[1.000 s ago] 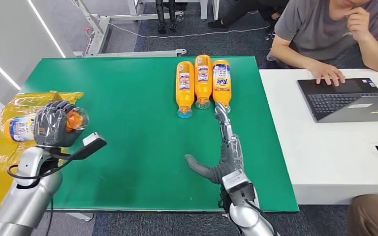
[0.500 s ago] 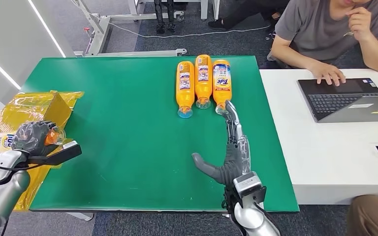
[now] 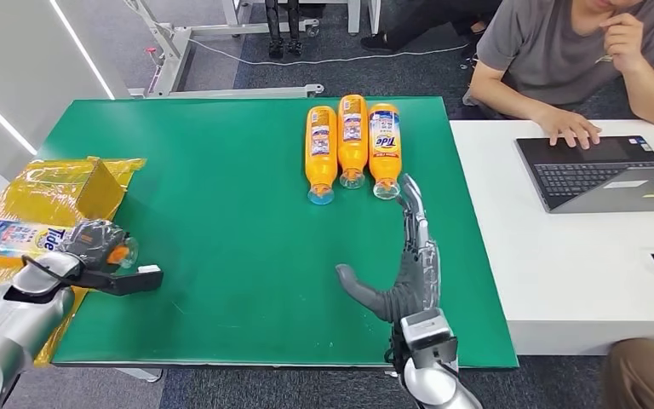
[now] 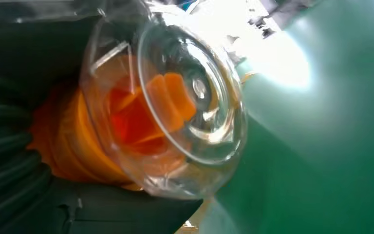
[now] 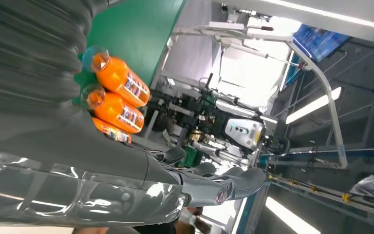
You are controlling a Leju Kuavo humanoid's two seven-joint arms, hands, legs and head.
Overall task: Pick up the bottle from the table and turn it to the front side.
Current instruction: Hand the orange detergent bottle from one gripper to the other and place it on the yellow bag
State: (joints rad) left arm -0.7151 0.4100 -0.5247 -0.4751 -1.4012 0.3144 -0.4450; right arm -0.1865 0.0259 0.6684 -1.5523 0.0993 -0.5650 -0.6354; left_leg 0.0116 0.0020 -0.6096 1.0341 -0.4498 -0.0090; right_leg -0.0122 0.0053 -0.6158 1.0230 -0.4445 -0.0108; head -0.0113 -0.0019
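The green mat (image 3: 221, 213) lies bare across its middle and left, between the two hands, giving wide room to pass. Three orange bottles (image 3: 352, 141) lie side by side at the far edge, touching or nearly so, caps toward the robot. The right hand (image 3: 409, 256) hovers high above the table, nearer the robot than the rightmost one, fingers spread. At the mat's left edge a yellow bag (image 3: 60, 192) crowds the left hand (image 3: 94, 243), which holds a bottle (image 3: 8, 239). To the right stands a white table (image 3: 562, 273) with a laptop (image 3: 596, 170).
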